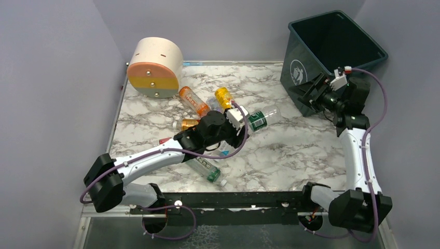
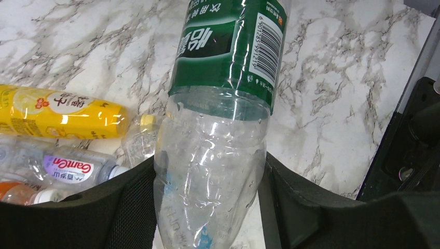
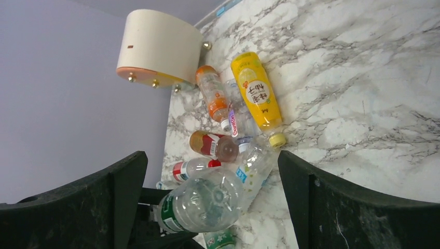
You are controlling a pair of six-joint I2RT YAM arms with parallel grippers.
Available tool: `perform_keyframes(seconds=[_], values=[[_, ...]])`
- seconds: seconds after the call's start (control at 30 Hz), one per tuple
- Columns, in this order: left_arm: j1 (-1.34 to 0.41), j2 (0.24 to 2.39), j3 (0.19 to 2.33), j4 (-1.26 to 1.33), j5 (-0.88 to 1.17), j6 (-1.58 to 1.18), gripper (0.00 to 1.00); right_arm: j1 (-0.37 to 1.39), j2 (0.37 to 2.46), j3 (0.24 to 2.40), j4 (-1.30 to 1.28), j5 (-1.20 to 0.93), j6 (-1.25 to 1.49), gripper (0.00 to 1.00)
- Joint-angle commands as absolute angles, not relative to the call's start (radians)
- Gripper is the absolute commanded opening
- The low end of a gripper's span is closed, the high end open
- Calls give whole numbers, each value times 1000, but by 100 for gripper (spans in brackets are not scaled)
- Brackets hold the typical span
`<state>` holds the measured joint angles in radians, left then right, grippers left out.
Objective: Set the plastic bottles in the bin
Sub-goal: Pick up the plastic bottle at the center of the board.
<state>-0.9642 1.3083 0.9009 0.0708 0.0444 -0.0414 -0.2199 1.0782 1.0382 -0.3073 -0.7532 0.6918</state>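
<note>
My left gripper (image 1: 242, 118) is shut on the neck end of a clear plastic bottle with a green label (image 1: 262, 118), whose base points right toward the bin. In the left wrist view this bottle (image 2: 220, 119) fills the gap between the black fingers (image 2: 129, 207). More plastic bottles lie around it: an orange one (image 1: 194, 100), a yellow one (image 1: 224, 96), a red-labelled one (image 1: 188, 124) and a green-labelled one (image 1: 208, 169). The dark teal bin (image 1: 297, 54) stands at the back right. My right gripper (image 1: 313, 93) hangs open in front of it, holding nothing.
A cream cylinder with an orange and green face (image 1: 154, 67) lies at the back left. Purple walls close in both sides and the back. The right wrist view shows the yellow bottle (image 3: 257, 93) and the cylinder (image 3: 155, 46) beyond its wide-apart fingers (image 3: 332, 202).
</note>
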Motion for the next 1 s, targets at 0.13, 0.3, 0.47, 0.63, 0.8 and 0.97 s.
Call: perform_keyframes(seconds=[0.13,0.3,0.47,0.63,0.8,0.97], values=[[-959,1205,931,-11,-9,-32,62,-45,1174,1051,-213,-754,713,99],[-957,1169,934,-25,-13,-31,62,50,1209,1057,-190,-689,723,100],[-956,1140,943,-43,-23,-27,62,92,1220,1041,-183,-663,721,99],[-952,1140,952,-54,-40,-15,62,115,1224,1020,-152,-686,741,100],[-940,1147,941,-38,-38,-9,62,131,1233,993,-106,-743,779,99],[-921,1144,925,-6,-18,-16,62,142,1238,974,-87,-758,789,100]])
